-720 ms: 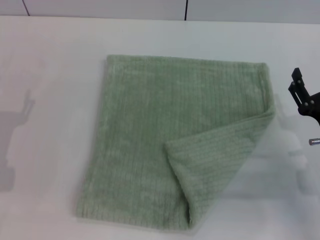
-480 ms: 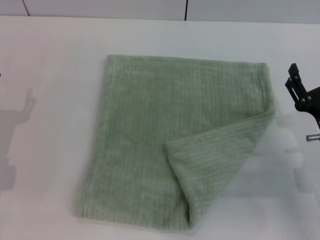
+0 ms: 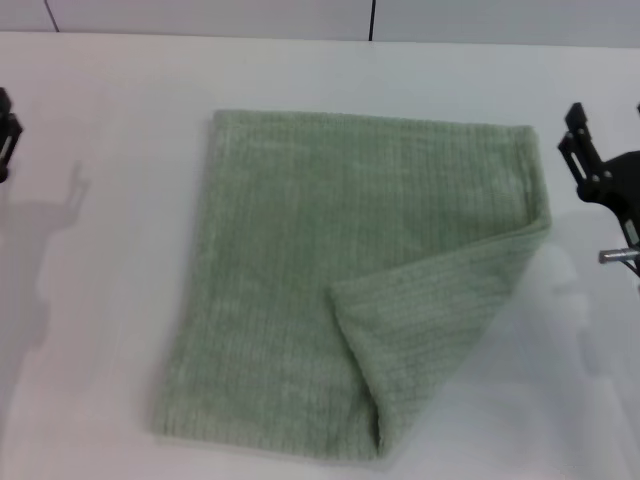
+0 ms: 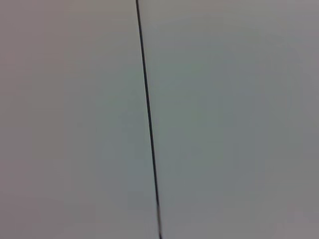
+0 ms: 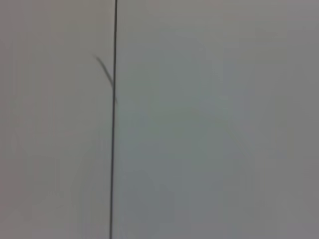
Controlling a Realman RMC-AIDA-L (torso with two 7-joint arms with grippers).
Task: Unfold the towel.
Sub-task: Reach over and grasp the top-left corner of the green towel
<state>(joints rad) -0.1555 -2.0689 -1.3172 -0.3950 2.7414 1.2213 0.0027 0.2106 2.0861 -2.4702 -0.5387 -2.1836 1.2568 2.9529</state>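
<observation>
The pale sage-green towel lies flat on the white table in the head view. Its near right corner is folded over onto the cloth as a triangular flap. My right gripper hovers just off the towel's right edge, near the far right corner, touching nothing. My left gripper shows only at the picture's left edge, well clear of the towel. Both wrist views show only a pale surface with a thin dark seam, no towel and no fingers.
A wall with dark panel seams runs behind the table's far edge. Bare white table surrounds the towel on the left, right and far sides. The arms cast soft shadows on the table.
My right gripper has moved up and slightly left along the towel's right side. My left gripper has come into view at the left edge. The towel has not moved.
</observation>
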